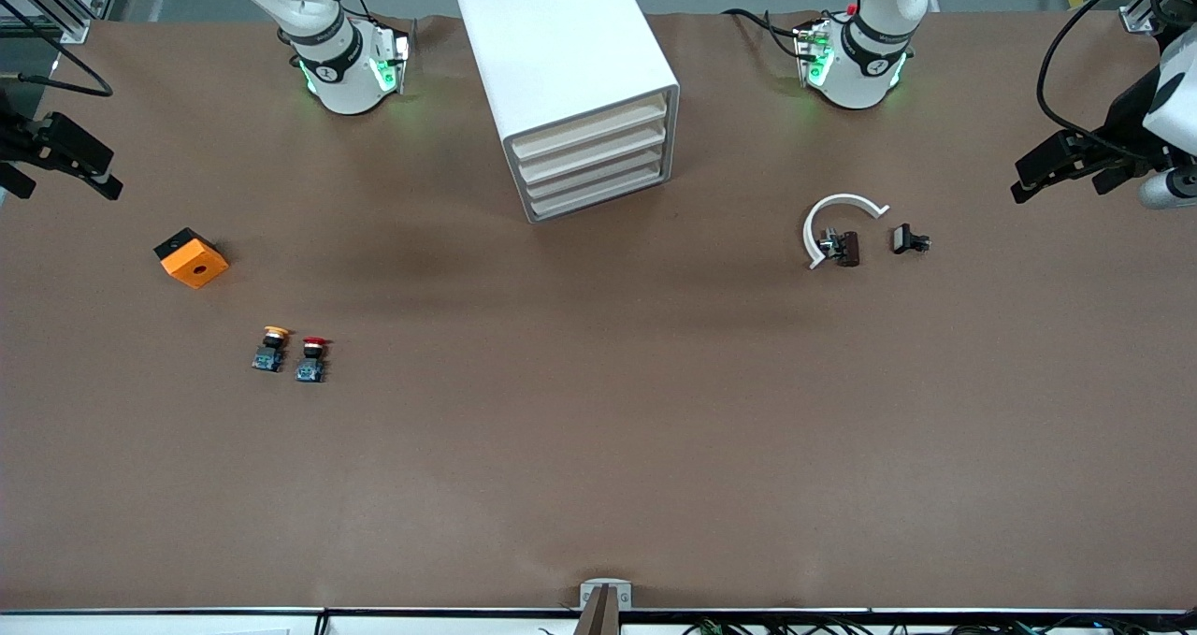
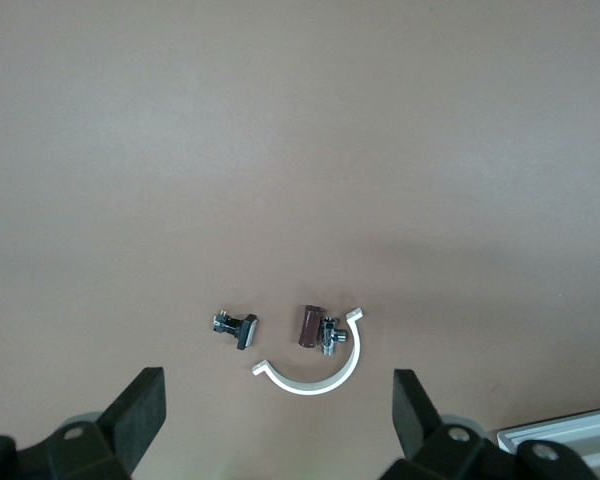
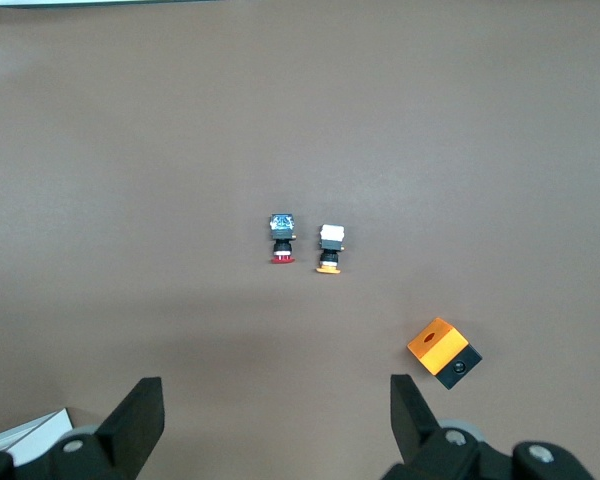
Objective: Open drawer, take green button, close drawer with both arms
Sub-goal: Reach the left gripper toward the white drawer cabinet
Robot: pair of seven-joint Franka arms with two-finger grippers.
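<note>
The white cabinet [image 1: 561, 55] stands midway between the two arm bases. Its four cream-fronted drawers [image 1: 595, 154] are all shut. The green-capped button is hidden from every view. My left gripper [image 1: 1040, 173] hangs open and empty over the left arm's end of the table; in the left wrist view [image 2: 278, 415] its jaws stand wide apart over the table. My right gripper [image 1: 92, 169] hangs open and empty over the right arm's end; in the right wrist view [image 3: 277, 415] its jaws are also wide apart.
An orange-capped button [image 1: 271, 348] and a red-capped button [image 1: 312, 358] stand side by side, with an orange block [image 1: 192, 257] nearby. A white C-shaped clip [image 1: 835, 219], a brown part [image 1: 847, 248] and a small black part [image 1: 907, 239] lie toward the left arm's end.
</note>
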